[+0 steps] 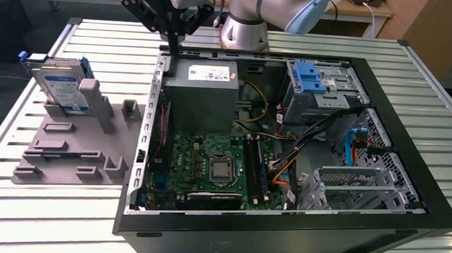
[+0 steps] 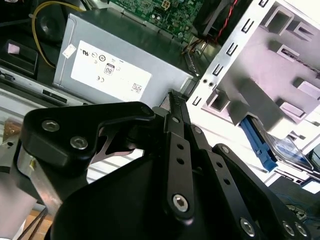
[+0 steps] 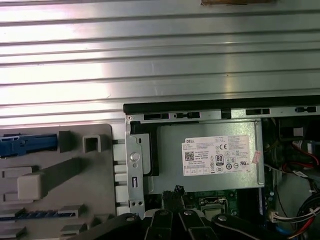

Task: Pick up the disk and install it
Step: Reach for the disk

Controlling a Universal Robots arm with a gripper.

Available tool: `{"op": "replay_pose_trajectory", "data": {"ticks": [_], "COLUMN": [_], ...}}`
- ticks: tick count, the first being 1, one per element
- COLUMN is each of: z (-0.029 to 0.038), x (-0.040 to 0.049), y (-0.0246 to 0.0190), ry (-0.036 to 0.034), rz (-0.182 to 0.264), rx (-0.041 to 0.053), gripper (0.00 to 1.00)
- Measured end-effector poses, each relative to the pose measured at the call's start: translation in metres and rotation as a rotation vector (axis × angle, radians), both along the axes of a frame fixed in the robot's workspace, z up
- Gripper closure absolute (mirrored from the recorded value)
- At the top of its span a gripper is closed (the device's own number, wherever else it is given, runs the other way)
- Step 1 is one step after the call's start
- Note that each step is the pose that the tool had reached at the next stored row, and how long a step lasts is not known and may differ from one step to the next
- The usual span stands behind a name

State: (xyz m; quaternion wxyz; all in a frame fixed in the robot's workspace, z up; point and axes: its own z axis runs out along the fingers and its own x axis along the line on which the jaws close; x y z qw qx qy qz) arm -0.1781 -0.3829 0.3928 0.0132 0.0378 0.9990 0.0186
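My gripper (image 1: 174,45): the fingers are pressed together with nothing between them. The tips hang just above the back rim of the computer case (image 1: 164,71).

Straight beneath me: the power supply (image 1: 204,96) lies under the tips, its labelled lid close in both wrist views. I judge a drop from here would knock the closed tips on the rim or dent that lid.

Beside me, outside the case: the grey fixture (image 1: 70,147) lies on the slatted table (image 1: 308,41), on the exterior view's left of my gripper.

The disk (image 1: 61,89): it stands upright in a slot at the end of the fixture nearest my gripper, well apart from me and untouched. Its blue carrier (image 2: 257,142) shows along its edge in the second wrist view.

Risk at the disk: a grey post (image 1: 88,96) stands just beside it, so I judge a finger could catch there. A tilted pull could jam the carrier in its slot or drag the fixture along. The carrier is plastic and may flex, which would let the disk slip.

Farther from me, inside the case: the motherboard (image 1: 208,160) and loose cables (image 1: 286,164) lie open. A slipped disk could strike the board or snag the wires.

Farthest from me: the drive cages (image 1: 347,185) sit at the opposite side of the case. A skewed entry could bind on the cage walls.
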Motion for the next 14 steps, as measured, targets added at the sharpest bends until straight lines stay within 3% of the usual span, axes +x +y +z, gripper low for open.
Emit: {"op": "replay_pose_trajectory", "data": {"ticks": [5, 14], "z": [0.0, -0.0002], "x": [-0.0067, -0.0208], "y": [0.0061, 0.0121], "ry": [0.0, 0.0], "rz": [0.0, 0.0], "rx": [-0.0025, -0.0051], "gripper": [0.89, 0.89]}}
